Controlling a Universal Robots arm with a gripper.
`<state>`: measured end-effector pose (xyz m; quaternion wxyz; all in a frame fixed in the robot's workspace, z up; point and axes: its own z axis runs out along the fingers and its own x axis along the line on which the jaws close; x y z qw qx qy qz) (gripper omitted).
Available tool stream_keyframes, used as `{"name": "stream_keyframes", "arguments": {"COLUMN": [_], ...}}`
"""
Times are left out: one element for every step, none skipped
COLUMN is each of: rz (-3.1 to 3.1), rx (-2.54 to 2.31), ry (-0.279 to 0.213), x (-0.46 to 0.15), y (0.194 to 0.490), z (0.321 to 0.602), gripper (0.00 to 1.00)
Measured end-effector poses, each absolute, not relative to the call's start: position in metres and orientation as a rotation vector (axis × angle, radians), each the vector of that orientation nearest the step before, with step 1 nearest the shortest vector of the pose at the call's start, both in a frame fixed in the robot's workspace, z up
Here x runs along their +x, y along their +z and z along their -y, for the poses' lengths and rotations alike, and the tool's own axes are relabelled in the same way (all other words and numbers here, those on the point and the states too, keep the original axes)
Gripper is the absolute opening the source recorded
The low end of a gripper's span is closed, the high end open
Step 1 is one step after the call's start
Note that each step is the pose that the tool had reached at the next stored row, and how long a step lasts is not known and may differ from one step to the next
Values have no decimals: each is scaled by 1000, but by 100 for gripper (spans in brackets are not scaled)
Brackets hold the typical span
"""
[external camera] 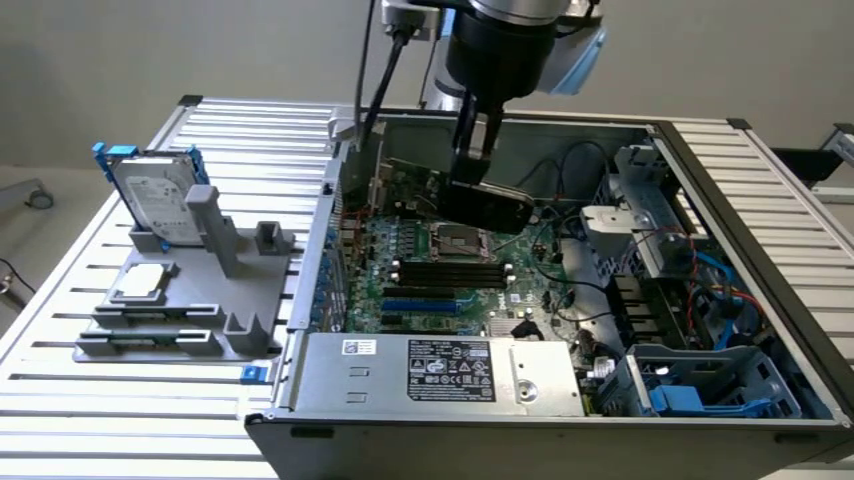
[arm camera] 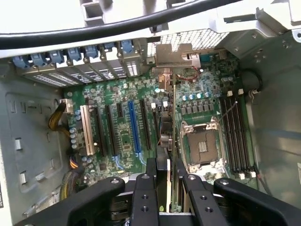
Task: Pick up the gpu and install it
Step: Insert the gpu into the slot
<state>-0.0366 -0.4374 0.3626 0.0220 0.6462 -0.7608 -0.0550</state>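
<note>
My gripper [external camera: 474,165] reaches down into the open computer case [external camera: 747,250] and is shut on the gpu [external camera: 487,207], a thin card with a black shroud and a green board edge. The card stands on edge just above the motherboard [external camera: 441,272], next to the CPU socket [external camera: 461,240]. In the wrist view the gpu [arm camera: 171,117] is seen edge-on between my gripper [arm camera: 165,181] and its black fingers [arm camera: 150,176], and its silver bracket [arm camera: 171,56] lies to the right of the case's rear slot openings. The card runs along a black slot beside the CPU socket [arm camera: 202,146]. I cannot tell whether it touches the slot.
Outside the case, at the exterior view's left, a grey fixture [external camera: 174,325] holds a hard drive with a blue frame [external camera: 154,195] and a small silver CPU chip [external camera: 143,283]. The power supply [external camera: 441,370], cables [external camera: 627,290] and a blue drive cage [external camera: 694,390] crowd the case.
</note>
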Motion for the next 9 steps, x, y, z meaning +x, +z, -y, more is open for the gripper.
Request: {"name": "stream_keyframes", "arguments": {"rz": [2358, 2358, 2357, 2353, 2347, 2340, 2332, 2322, 2314], "rx": [2003, 2004, 2006, 2011, 2018, 2027, 2039, 2053, 2066], "ry": [-172, -174, -174, -174, -174, -173, -174, -179, -184], "x": [-37, -37, -37, -37, -37, -37, -38, -38, -39], "y": [362, 361, 360, 360, 360, 360, 359, 358, 357], "z": [441, 445, 447, 449, 450, 451, 451, 451, 452], "gripper": [26, 26, 26, 26, 26, 26, 26, 26, 26]}}
